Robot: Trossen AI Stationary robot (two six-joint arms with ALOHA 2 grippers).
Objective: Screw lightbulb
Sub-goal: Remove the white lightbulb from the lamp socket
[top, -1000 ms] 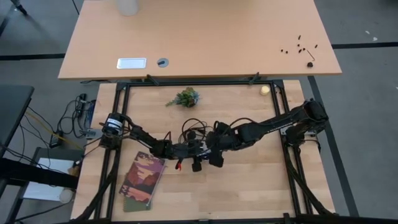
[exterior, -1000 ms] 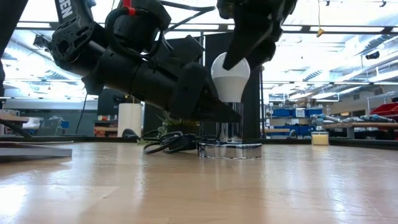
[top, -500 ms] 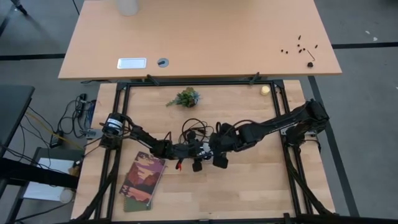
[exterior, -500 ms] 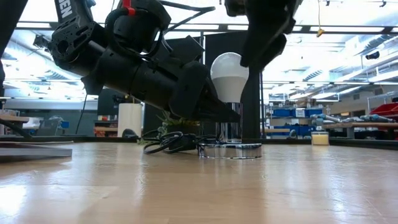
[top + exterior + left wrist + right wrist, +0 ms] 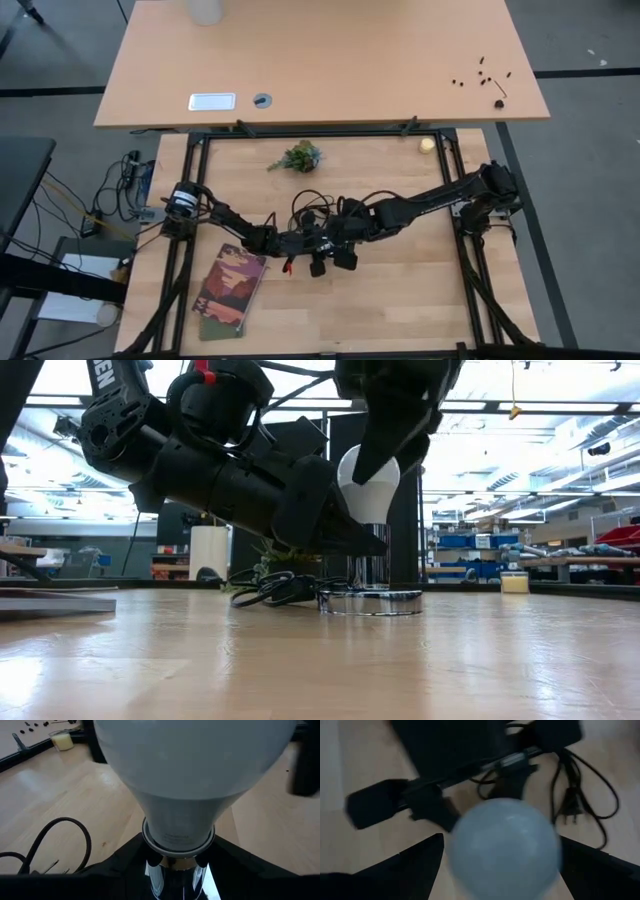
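Lightbulb looks frosted white, pear-shaped, upright on the lamp's shiny metal stem. I see the left gripper pinching that stem; the right gripper spreads wide around the dome.

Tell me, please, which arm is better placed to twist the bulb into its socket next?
The right. Its gripper hangs above the lightbulb, jaws open either side of the dome, free to close and turn. The left gripper is already clamped on the lamp's stem, steadying the socket.
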